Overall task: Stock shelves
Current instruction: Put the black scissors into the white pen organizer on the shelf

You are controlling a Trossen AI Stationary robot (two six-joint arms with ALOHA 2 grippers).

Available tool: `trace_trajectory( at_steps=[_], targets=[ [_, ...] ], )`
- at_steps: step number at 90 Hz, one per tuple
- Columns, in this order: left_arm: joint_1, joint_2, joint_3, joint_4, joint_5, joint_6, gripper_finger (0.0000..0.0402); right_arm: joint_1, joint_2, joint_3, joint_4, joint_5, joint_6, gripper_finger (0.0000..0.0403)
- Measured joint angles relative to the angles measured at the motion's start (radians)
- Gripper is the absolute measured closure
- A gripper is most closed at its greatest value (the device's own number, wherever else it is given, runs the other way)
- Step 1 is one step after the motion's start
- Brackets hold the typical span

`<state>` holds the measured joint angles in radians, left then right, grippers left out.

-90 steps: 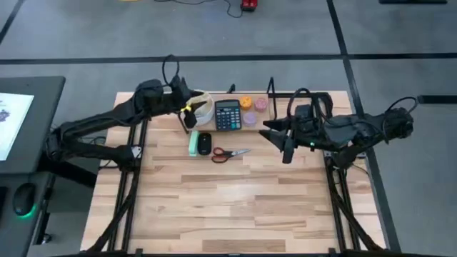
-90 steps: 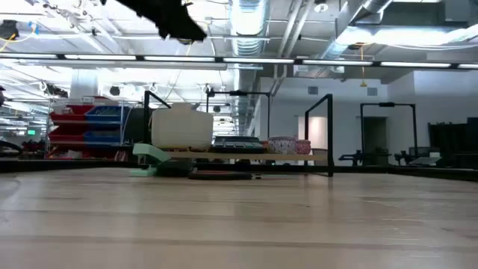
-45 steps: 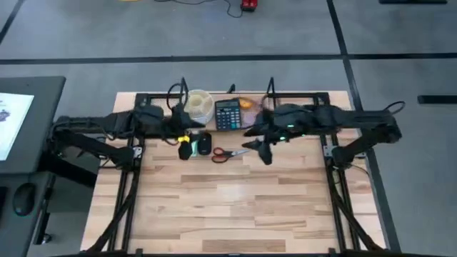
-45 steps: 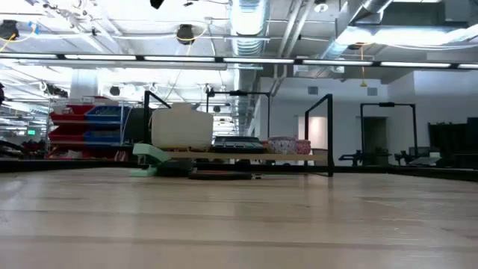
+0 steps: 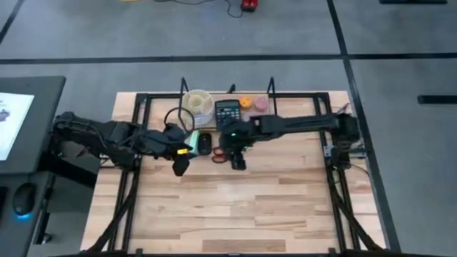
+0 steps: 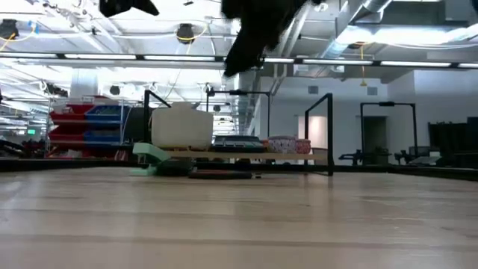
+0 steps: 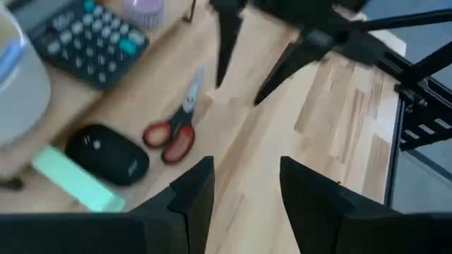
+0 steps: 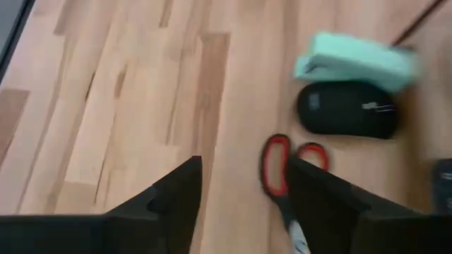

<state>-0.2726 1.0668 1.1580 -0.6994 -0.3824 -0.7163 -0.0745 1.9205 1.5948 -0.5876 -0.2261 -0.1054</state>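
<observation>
The shelves (image 5: 271,87) stand at the table's far middle. On the plank (image 6: 254,156) are a white round tub (image 5: 196,104), a calculator (image 5: 227,113) and three small round things, orange, pink and purple (image 5: 261,104). In front of the rack, on the table, lie a green stapler (image 8: 353,60), a black mouse (image 5: 205,143) and red-handled scissors (image 8: 279,166). My left gripper (image 5: 179,164) hangs open above the table, just near of the stapler. My right gripper (image 5: 238,160) hangs open over the scissors' blade end. Neither touches anything.
Black frame rails (image 5: 136,107) run along the tabletop's far, left and right sides. The wide near half of the tabletop (image 5: 228,214) is bare wood. A desk with a screen (image 5: 14,118) stands off the table's left.
My left gripper has drawn back from the tub on the shelves toward the near edge, ending beside the stapler. My right gripper has swept from the table's right toward the left, arriving over the scissors. The things on the table and shelves have stayed put.
</observation>
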Motion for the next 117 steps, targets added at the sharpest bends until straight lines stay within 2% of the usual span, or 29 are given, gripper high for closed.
trace_trajectory(
  at_steps=[10, 24, 43, 67, 78, 105, 117],
  targets=[
    [-0.020, 0.000, 0.000, -0.002, -0.001, -0.050, 0.0265, -0.018, 0.084, 0.000, 0.052, -0.024, -0.020, 0.0161],
    [-0.037, 0.000, 0.000, -0.001, -0.012, -0.047, 0.0265, -0.028, 0.170, 0.000, 0.079, 0.031, -0.081, 0.0124],
    [-0.054, 0.000, 0.000, -0.009, -0.017, 0.012, 0.0265, -0.027, 0.234, 0.000, 0.141, 0.151, -0.101, 0.0122],
    [-0.055, 0.000, 0.000, -0.065, -0.023, 0.014, 0.0265, -0.011, 0.278, 0.000, 0.171, 0.174, -0.114, 0.0125],
    [-0.055, 0.000, 0.000, -0.075, -0.024, 0.012, 0.0265, -0.010, 0.278, 0.000, 0.181, 0.185, -0.113, 0.0149],
    [-0.055, 0.000, 0.000, -0.074, -0.047, -0.047, 0.0265, -0.034, 0.276, -0.041, 0.135, 0.153, -0.112, 0.0281],
    [-0.055, 0.000, 0.000, -0.072, -0.048, -0.056, 0.0265, -0.033, 0.270, -0.079, 0.152, 0.124, -0.112, 0.0319]
  ],
)
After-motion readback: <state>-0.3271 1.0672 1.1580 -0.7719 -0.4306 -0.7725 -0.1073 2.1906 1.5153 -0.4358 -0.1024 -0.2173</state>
